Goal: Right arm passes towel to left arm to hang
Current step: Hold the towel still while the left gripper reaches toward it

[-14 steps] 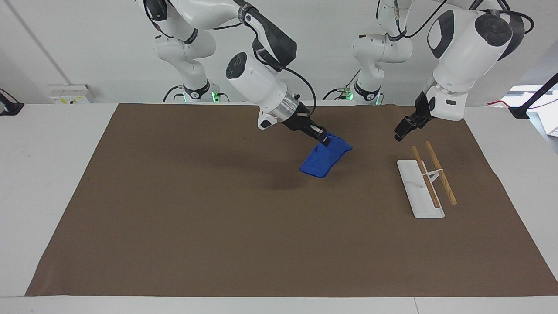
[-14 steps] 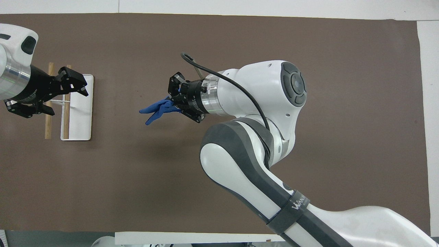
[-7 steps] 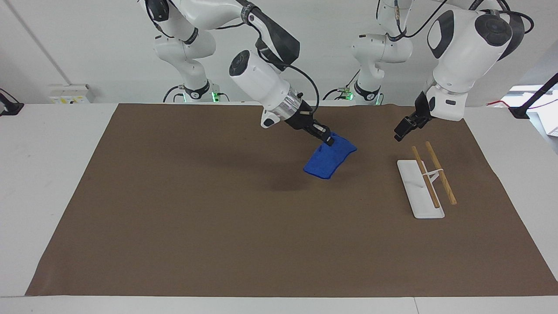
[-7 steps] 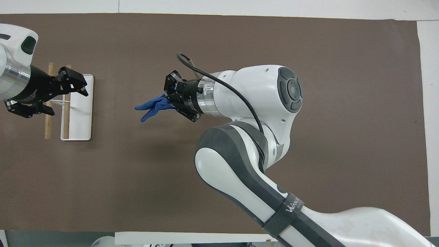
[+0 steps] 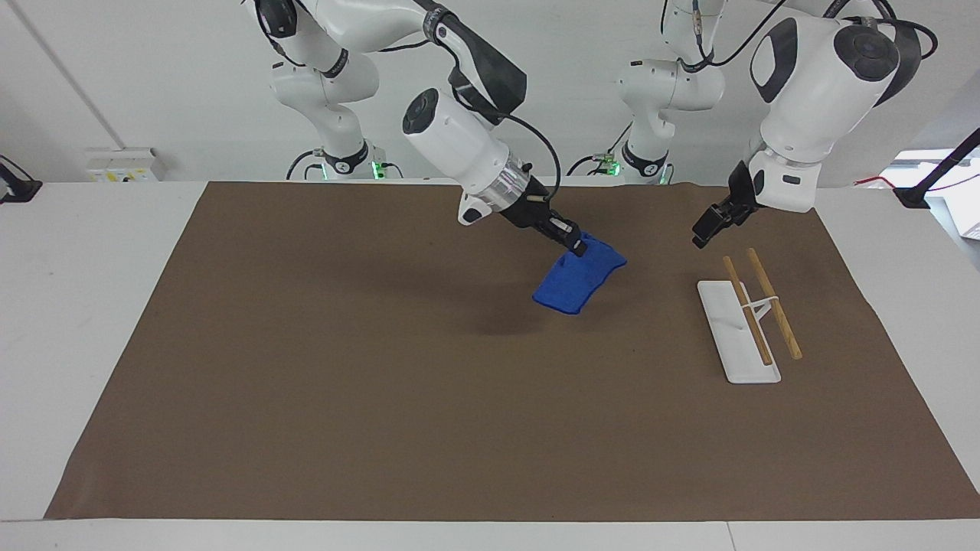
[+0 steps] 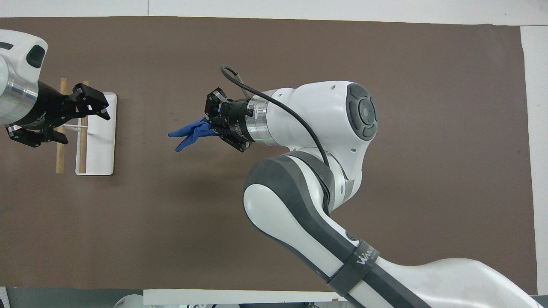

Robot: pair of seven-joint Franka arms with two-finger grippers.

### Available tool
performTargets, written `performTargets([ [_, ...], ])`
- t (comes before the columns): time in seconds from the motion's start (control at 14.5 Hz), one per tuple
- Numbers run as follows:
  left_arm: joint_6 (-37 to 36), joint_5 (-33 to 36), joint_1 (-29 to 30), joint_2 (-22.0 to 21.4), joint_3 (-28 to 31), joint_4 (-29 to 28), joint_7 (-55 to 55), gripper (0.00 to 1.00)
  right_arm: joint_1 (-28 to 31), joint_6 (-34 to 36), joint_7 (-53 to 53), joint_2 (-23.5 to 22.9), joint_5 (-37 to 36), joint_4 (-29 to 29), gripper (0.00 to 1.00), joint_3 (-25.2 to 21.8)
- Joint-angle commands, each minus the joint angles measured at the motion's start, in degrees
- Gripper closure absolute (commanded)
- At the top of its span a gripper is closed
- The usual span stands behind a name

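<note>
You have the towel (image 5: 579, 281) up in the air over the middle of the brown mat (image 5: 383, 383): a small bright blue terry cloth, soft and nappy, pinched by its upper edge and hanging in a loose curved fold, clear of the mat. In the overhead view it shows edge-on as a thin blue strip (image 6: 192, 133) with a short forked tail, pointing toward nine o'clock.

Your right gripper (image 5: 573, 246) is clamped tight on that upper edge, its black fingertips meeting through the cloth. The right arm (image 5: 459, 145) behind it is smooth white shell with dark joint covers and a bright silver wrist ring; a black cable loops over the wrist.

Look toward three o'clock from the towel in the facing view and you find the left gripper (image 5: 699, 236), spread wide and holding nothing, well apart from the cloth. It hangs over the middle of the rack (image 5: 739, 333); the left arm (image 5: 811, 92) waits there.

The rack is a flat white rectangular base plate lying on the mat toward the left arm's end of the bench, with a thin white wire support carrying two slim round wooden rods (image 5: 774, 303) side by side, raised above the plate. The mat is matte brown paper, flat, and covers most of the white bench (image 5: 76, 306).
</note>
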State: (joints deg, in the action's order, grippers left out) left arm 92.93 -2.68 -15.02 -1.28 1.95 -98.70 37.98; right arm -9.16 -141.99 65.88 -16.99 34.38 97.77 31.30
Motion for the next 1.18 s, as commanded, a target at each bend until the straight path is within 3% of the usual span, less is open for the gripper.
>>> performTargets([
  [0.0,-6.09,0.13,0.52,-0.83,1.12,0.09,4.12,0.00,0.10,-1.10,0.48,0.02,0.95,0.32,1.00,0.25],
  [0.35,-6.62,0.65,0.69,-0.83,1.21,0.17,3.85,0.00,0.10,-1.10,0.48,0.02,0.95,0.32,1.00,0.25],
  [0.48,-3.65,0.57,0.52,-2.13,0.95,-2.88,6.38,0.00,0.10,-1.10,0.48,-0.06,0.95,0.32,1.00,0.25],
  [0.76,19.08,-0.57,-7.46,-8.11,0.25,-18.69,34.20,0.00,0.10,-1.10,0.48,-0.06,0.95,0.32,1.00,0.25],
  [0.9,23.33,-3.46,-9.75,-7.60,0.25,-19.95,44.76,0.00,0.10,-1.10,0.48,0.02,0.95,0.32,1.00,0.25],
  [1.11,23.52,-4.27,-11.95,-7.85,0.25,-21.09,52.79,0.00,0.10,-1.10,0.48,0.02,0.95,0.32,1.00,0.25],
])
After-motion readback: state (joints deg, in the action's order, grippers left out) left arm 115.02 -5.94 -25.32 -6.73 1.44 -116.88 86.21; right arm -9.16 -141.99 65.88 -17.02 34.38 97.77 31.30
